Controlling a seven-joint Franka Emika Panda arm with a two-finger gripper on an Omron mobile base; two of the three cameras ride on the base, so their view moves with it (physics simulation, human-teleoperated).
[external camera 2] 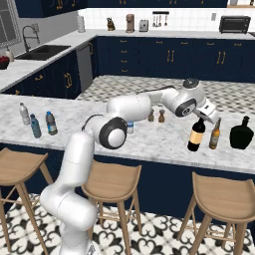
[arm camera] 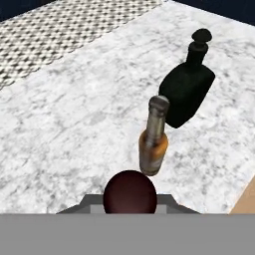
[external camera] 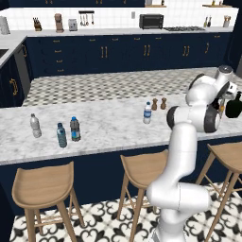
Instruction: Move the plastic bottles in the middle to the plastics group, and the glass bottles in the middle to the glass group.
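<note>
The gripper (external camera 2: 201, 117) is clamping the neck top of the wine bottle (external camera 2: 196, 135), which is standing on the counter (external camera 2: 149, 137) just beside the amber bottle (external camera 2: 215, 134), so any sideways drift is risking toppling both.

Marble desk (external camera: 108, 130), left end: clear white-labelled bottle (external camera: 35, 125), teal-blue bottle (external camera: 61, 135), dark grey-tinted bottle (external camera: 74, 129) just beside it. Middle: whitish blue-labelled bottle (external camera: 147, 113), two small brown shakers (external camera: 159, 104) behind. Right edge: squat black bottle (external camera: 234, 106), partly behind the white arm (external camera: 189, 142). Three wooden stools (external camera: 45, 186) stand below.
</note>
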